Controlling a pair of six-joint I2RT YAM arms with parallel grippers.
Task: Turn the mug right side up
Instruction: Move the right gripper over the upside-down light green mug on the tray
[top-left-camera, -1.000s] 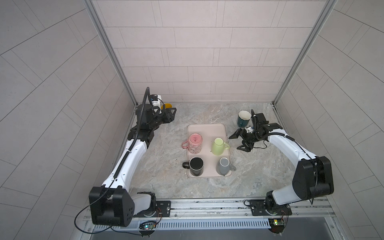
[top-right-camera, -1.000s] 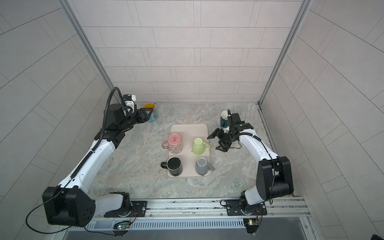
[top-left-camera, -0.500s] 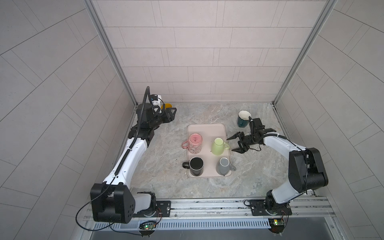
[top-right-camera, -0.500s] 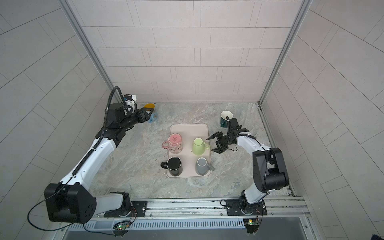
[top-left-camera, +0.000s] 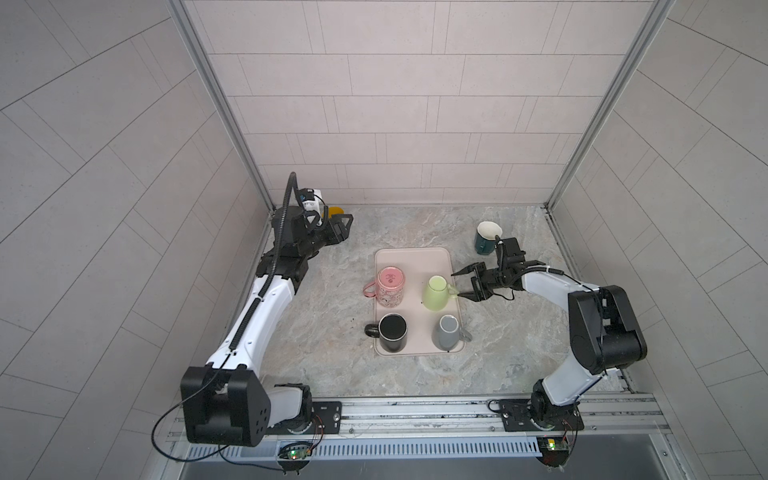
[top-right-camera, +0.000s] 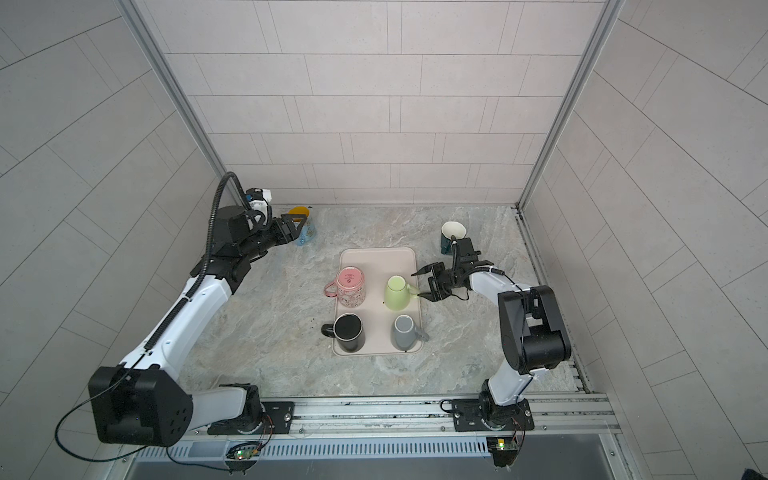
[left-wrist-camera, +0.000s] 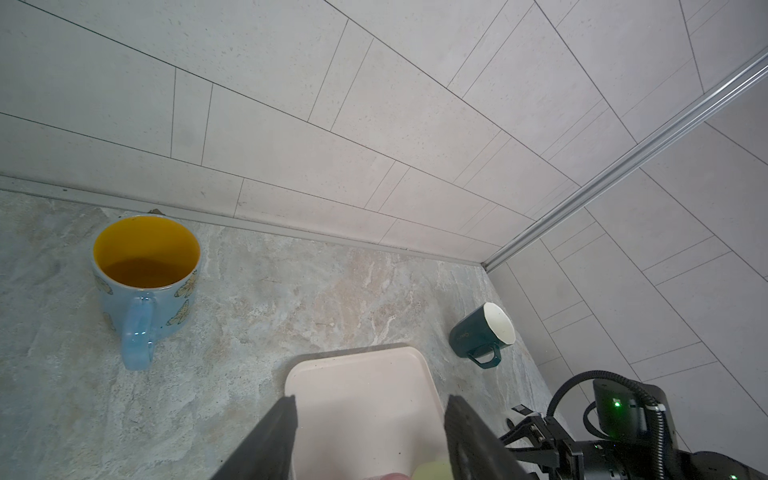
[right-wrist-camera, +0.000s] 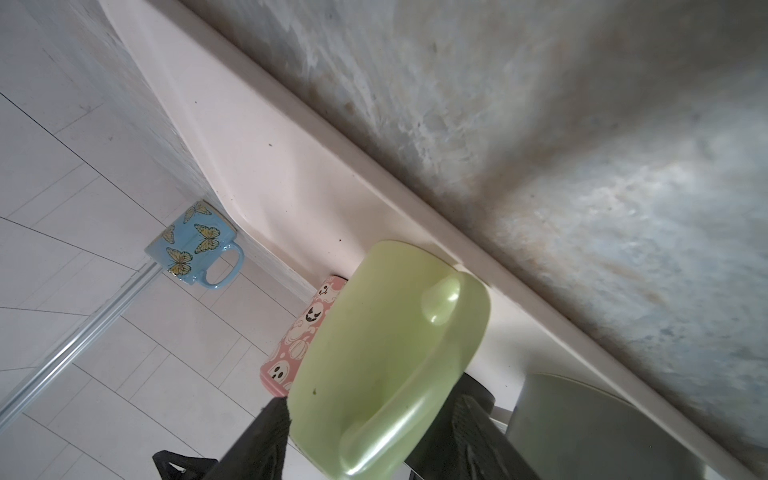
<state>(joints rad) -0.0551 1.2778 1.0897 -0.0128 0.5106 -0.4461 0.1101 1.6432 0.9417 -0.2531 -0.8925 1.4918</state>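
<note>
A light green mug (top-left-camera: 436, 293) (top-right-camera: 397, 293) stands upside down on the right side of the pale pink tray (top-left-camera: 411, 257), handle pointing right. My right gripper (top-left-camera: 461, 284) (top-right-camera: 422, 284) is low at the tray's right edge, open, its jaws straddling that handle. In the right wrist view the green mug (right-wrist-camera: 386, 353) fills the gap of the gripper (right-wrist-camera: 370, 403); its handle lies close to one finger, the other finger is clear of it. My left gripper (top-left-camera: 347, 227) (left-wrist-camera: 370, 415) hovers open and empty at the back left.
On the tray also stand a pink mug (top-left-camera: 390, 286) bottom up, a black mug (top-left-camera: 392, 328) and a grey mug (top-left-camera: 446, 332). A teal mug (top-left-camera: 486, 237) stands behind the right gripper. A blue butterfly mug (left-wrist-camera: 145, 274) sits in the back left corner.
The right gripper has moved left to the green mug's handle and its jaws have narrowed. The left arm has hardly moved.
</note>
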